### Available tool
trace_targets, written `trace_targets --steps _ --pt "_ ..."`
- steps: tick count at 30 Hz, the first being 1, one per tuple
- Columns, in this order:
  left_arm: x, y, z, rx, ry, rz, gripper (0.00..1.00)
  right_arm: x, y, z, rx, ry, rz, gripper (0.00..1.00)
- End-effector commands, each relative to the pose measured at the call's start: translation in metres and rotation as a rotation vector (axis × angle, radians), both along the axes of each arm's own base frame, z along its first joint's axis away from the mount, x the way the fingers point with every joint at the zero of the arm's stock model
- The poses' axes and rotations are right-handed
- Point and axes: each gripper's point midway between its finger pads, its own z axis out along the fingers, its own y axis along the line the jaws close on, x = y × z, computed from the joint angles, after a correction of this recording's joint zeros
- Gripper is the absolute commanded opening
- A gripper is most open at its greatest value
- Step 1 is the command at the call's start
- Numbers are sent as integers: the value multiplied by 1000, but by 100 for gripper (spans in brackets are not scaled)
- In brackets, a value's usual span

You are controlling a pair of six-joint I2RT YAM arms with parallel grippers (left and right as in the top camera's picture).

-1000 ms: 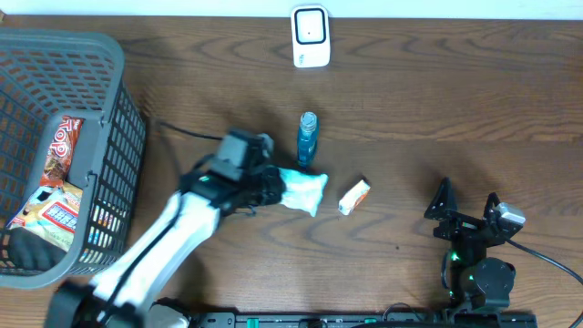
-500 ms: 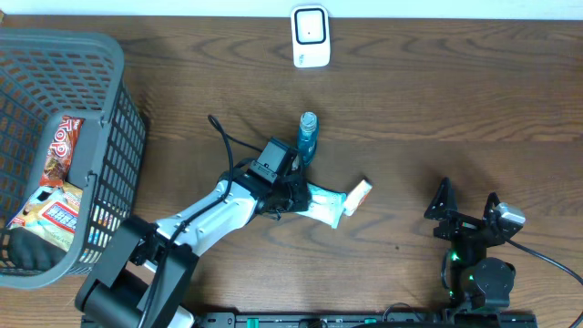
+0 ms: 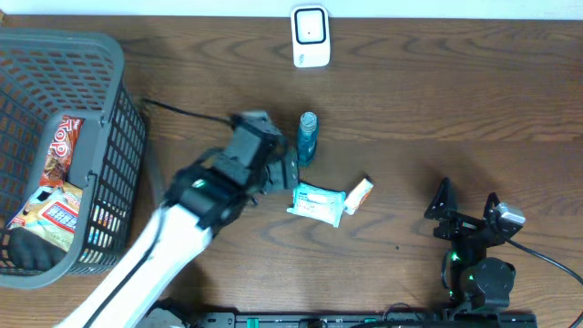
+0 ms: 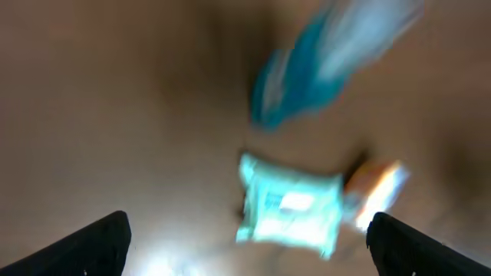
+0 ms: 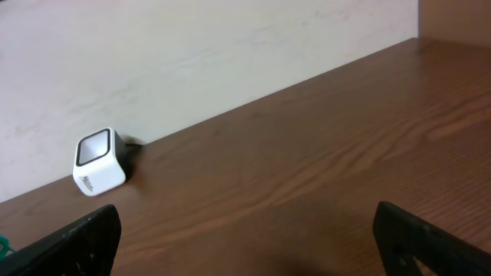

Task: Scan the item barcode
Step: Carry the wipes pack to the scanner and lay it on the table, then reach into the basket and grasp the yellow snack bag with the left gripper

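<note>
Though flat, teal packet (image 3: pixel 317 202) lengthwise toward orange box (image 3: pixel 356 196)

Pale teal packet (image 3: pixel 317 202) lies flat, well apart from the upright white scanner (image 3: pixel 310 36).

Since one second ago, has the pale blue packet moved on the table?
Yes. The pale blue packet shifted away from the blue bottle, toward the orange box.
</note>
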Motion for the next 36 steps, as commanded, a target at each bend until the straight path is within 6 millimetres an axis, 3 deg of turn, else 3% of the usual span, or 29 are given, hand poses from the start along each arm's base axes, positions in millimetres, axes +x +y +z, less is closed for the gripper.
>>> trace_targets --steps 1,4,6,10,14,19,25,28,36 --pt "19 51 103 69 -334 176 98 0 -3 -1 13 -2 -13 99" --pt "16 97 162 77 -493 343 98 0 -3 -1 13 -2 -12 99" --pt "11 136 187 113 -563 488 98 0 -3 -1 13 -2 -12 99" --pt "-6 215 198 239 -571 762 98 0 -3 -1 13 -2 -12 99" --pt "-34 289 163 301 -401 1060 98 0 -3 -1 13 -2 -12 99" --pt "-56 342 112 236 -152 1247 98 0 -3 -1 13 -2 -12 99" --pt "-56 379 63 62 38 1340 98 0 -3 -1 13 -2 -12 99" --pt "-62 393 22 16 216 1380 98 0 -3 -1 13 -2 -12 99" --pt "-80 406 -55 6 547 1417 98 0 -3 -1 13 -2 -12 99"
